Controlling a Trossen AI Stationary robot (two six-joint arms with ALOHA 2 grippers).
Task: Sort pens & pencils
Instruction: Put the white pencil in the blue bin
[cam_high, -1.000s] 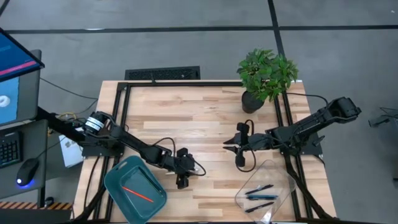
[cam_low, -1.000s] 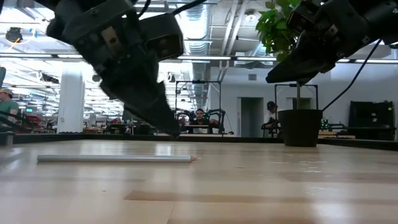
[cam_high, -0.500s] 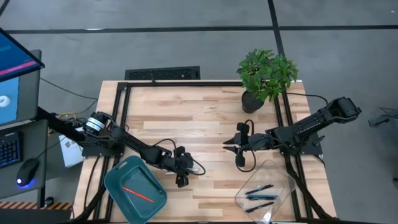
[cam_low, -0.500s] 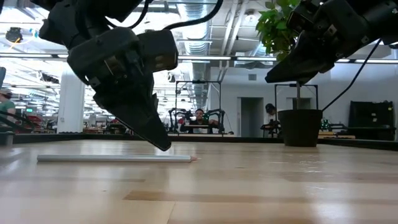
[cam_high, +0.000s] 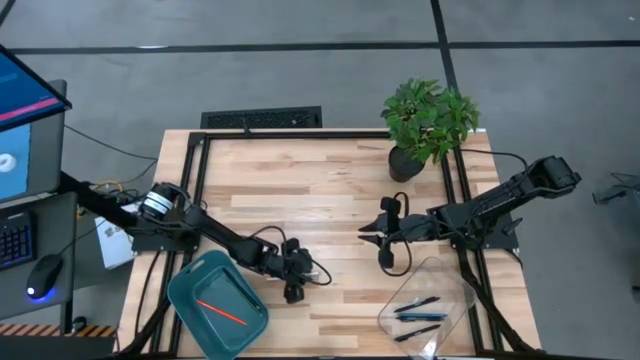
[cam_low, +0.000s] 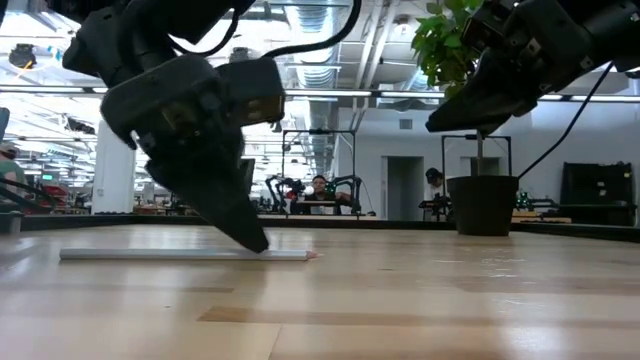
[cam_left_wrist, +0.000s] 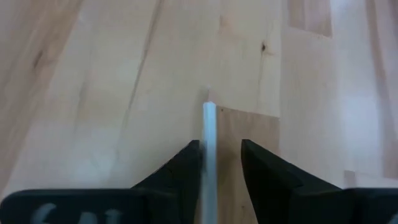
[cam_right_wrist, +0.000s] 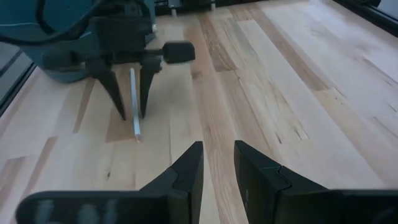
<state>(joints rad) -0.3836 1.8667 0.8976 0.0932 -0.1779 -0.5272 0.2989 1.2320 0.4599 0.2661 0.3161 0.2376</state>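
Note:
A pale pencil (cam_left_wrist: 208, 124) lies flat on the wood near the table's front, left of the middle (cam_high: 318, 272). My left gripper (cam_high: 303, 268) slants down over its end away from the tray, open. One finger stands on each side of the pencil (cam_right_wrist: 134, 118), with the tips low by the table (cam_low: 252, 243). My right gripper (cam_high: 385, 242) hangs open and empty above the table's right half. An orange-red pencil (cam_high: 222, 312) lies in a teal tray (cam_high: 190, 290). Dark pens (cam_high: 418, 312) lie in a clear container (cam_high: 445, 275).
A potted plant (cam_high: 428, 125) stands at the far right corner. The teal tray sits at the front left and the clear container at the front right. Bare wood stretches across the middle and far side of the table (cam_high: 300, 180).
My left gripper has sunk toward the pale pencil, its fingertips coming down from above the pencil to table level, and it has tipped a little. The pencil has stayed where it lay. My right arm has kept still.

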